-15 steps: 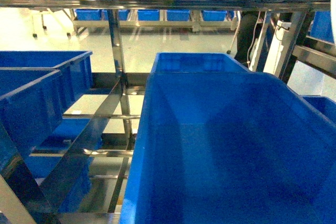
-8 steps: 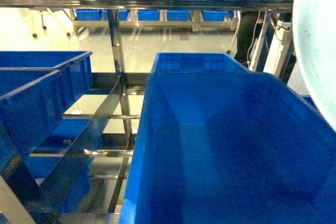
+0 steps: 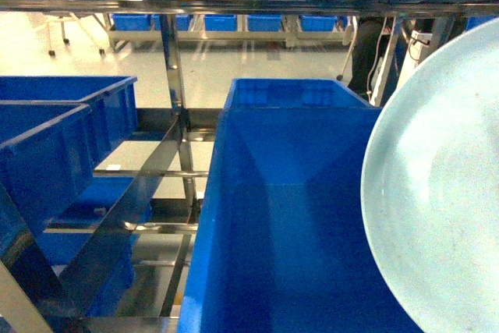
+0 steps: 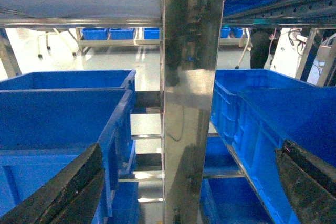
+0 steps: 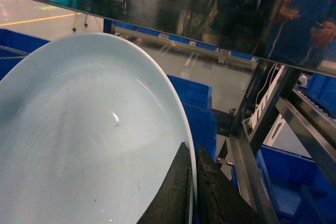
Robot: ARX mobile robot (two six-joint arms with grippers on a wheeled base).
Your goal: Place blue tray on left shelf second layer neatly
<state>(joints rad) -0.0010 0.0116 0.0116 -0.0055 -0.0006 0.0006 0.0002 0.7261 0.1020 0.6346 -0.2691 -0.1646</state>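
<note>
**Carrying blue tray in toward the rack**

Swinging in from the right of the head view, the blue tray [image 3: 437, 193] now fills most of that side, tilted up on edge, hanging over the near deep-blue crate [image 3: 288, 224]. A second ago only a sliver of rim shows at the far right edge of the head view; half a second ago it already covers much of the right side. So transport is under way, placement not yet done.

Right gripper [image 5: 191, 192] pinches the tray's rim [image 5: 94, 129], one dark finger on each face (wrist view shows this clearly). Left gripper [image 4: 189, 182] is spread wide with nothing between its fingers, facing a steel upright post [image 4: 189, 77].

Tray sits over the near deep-blue crate, right of the post. Rack and crates look unmoved across frames. Judgement: tray needs to level out before release.
</note>
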